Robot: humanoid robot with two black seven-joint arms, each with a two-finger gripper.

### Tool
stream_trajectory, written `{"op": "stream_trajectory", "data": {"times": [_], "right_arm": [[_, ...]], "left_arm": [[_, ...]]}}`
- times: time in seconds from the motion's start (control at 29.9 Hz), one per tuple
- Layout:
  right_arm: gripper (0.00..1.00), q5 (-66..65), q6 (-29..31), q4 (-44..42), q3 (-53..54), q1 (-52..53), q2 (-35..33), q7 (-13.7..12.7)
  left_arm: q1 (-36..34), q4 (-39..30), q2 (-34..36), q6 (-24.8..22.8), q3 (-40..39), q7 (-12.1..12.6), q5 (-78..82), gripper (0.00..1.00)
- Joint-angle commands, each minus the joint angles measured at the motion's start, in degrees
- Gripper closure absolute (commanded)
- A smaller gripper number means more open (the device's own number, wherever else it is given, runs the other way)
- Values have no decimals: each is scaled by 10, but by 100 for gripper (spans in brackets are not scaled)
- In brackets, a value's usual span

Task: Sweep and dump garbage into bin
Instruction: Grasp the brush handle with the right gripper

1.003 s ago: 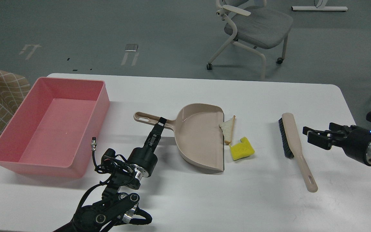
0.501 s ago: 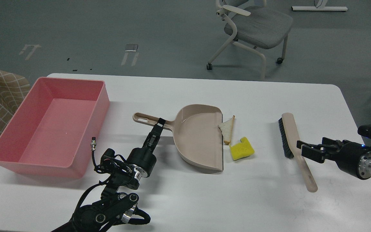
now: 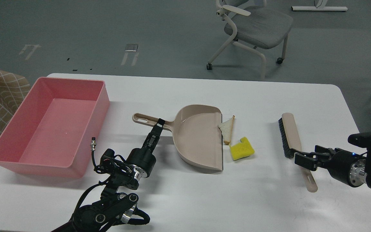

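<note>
Reaching over the brush point(image 3: 294, 145) handle, right gripper point(image 3: 302, 160) has dropped onto it within the last second, jaws apart, not yet clamped. Left gripper point(image 3: 158, 126) stays clamped on dustpan point(image 3: 195, 137). Bread point(image 3: 227, 128) and sponge point(image 3: 242, 149) lie at its lip; bin point(image 3: 48, 127) left, empty.

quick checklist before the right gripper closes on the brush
1. Right gripper at the brush handle, jaws apart: ok.
2. Handle actually between the fingers: cannot tell.
3. Left gripper on the dustpan handle: ok; firmness of grip cannot tell.
4. Bread slice and yellow sponge lie at the dustpan's open edge: ok.
5. Pink bin upright beside the dustpan: ok.
</note>
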Motion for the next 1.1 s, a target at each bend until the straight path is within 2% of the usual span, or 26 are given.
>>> {"op": "stream_trajectory", "data": {"times": [0.0,0.2,0.74,1.07], "right_arm": [[3,-8,0,0,-1,-3,4,-1],[3,-23,0,2,-2,-9,21,-1],[4,-23,0,28,-30,-5,15,-2],[3,-23,0,28,-37,-5,-37,0]], "left_arm": [[0,0,0,0,0,0,0,82],[1,0,-2,0,0,0,0,82],[4,0,0,0,0,-2,3,82],[3,1,0,0,0,-3,3,82]]}}
